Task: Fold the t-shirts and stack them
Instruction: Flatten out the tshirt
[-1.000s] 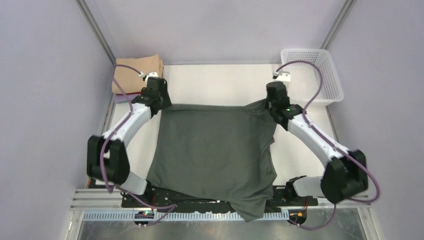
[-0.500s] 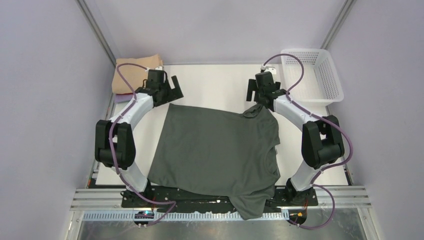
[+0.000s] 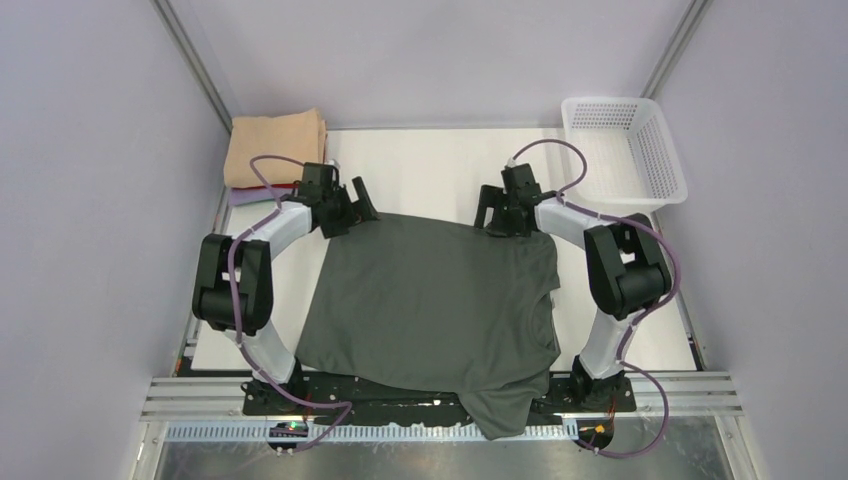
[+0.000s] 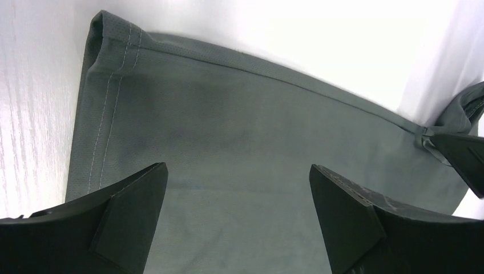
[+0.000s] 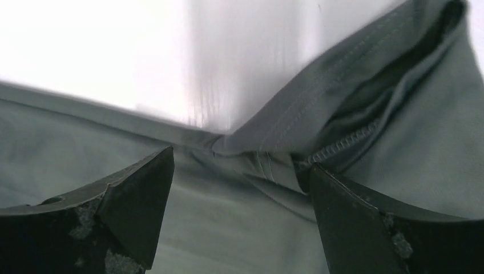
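Observation:
A dark charcoal-grey t-shirt (image 3: 430, 300) lies spread flat on the white table, its near part hanging over the front edge. My left gripper (image 3: 354, 206) stands open just above the shirt's far left corner. In the left wrist view the left gripper (image 4: 237, 171) has only flat cloth (image 4: 228, 125) below its fingers, nothing between them. My right gripper (image 3: 491, 214) is open over the far right corner. In the right wrist view the right gripper (image 5: 240, 165) hovers over a bunched, stitched fold (image 5: 365, 108). A folded peach-tan t-shirt (image 3: 275, 145) sits far left on a lavender one (image 3: 240, 196).
A white mesh basket (image 3: 663, 150) stands at the far right corner. Bare white table (image 3: 420, 165) shows beyond the shirt. Grey walls and metal frame posts close in the sides. The arm bases sit along the near edge, to either side of the shirt's overhang.
Both grippers have opened and let go of the charcoal shirt's far edge, which dropped flat. Both then swung inward and down toward the shirt's far corners.

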Robot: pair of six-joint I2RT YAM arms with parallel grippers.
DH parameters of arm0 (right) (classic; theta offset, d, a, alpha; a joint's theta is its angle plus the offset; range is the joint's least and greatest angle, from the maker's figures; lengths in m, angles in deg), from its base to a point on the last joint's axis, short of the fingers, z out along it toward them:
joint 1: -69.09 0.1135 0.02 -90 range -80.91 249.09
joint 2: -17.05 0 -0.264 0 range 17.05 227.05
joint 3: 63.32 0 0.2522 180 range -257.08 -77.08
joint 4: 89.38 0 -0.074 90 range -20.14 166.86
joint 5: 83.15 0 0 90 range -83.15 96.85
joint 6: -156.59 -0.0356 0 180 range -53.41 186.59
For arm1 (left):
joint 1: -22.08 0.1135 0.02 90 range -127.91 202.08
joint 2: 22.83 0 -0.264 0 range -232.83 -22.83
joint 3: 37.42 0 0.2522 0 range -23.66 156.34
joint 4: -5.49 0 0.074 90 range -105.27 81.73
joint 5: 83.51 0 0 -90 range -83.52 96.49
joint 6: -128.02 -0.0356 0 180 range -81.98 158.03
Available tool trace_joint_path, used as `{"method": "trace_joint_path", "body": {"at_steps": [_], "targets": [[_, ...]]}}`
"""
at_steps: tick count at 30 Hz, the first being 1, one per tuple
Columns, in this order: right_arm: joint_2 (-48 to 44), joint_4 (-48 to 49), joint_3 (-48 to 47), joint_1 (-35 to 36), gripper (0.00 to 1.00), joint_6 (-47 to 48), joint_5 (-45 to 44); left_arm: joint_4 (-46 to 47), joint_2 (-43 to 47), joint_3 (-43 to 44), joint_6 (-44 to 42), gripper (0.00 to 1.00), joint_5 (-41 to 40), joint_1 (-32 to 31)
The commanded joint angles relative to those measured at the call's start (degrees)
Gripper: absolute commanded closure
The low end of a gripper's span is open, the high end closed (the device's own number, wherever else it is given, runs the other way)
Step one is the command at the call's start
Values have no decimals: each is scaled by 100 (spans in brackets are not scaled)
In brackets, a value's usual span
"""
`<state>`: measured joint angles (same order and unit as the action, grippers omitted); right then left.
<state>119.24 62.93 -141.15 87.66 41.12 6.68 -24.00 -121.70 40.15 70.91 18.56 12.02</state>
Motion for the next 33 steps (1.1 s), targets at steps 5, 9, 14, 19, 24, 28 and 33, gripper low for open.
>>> {"method": "trace_joint_path", "body": {"at_steps": [5, 9, 14, 19, 24, 28, 33], "targets": [[1115, 118, -1451, 50, 5, -79, 233, 612, 20, -239, 203, 0, 73, 140], [1616, -223, -2783, 154, 5, 119, 65, 515, 36, -212, 192, 0, -99, 154], [1758, -616, -3417, 181, 5, 297, -167, 449, 121, -199, 245, 0, -87, 163], [859, -654, -2336, 182, 5, 368, -595, 566, 343, -395, 278, 0, 90, 163], [126, -448, -752, 230, 5, 57, -295, 846, 548, -767, 320, 0, 372, 147], [-236, -292, -149, 364, 5, -84, -255, 971, 567, -985, 316, 0, 442, 154], [-35, -243, -172, 439, 5, -132, -313, 1002, 470, -1053, 312, 0, 481, 153]]}}
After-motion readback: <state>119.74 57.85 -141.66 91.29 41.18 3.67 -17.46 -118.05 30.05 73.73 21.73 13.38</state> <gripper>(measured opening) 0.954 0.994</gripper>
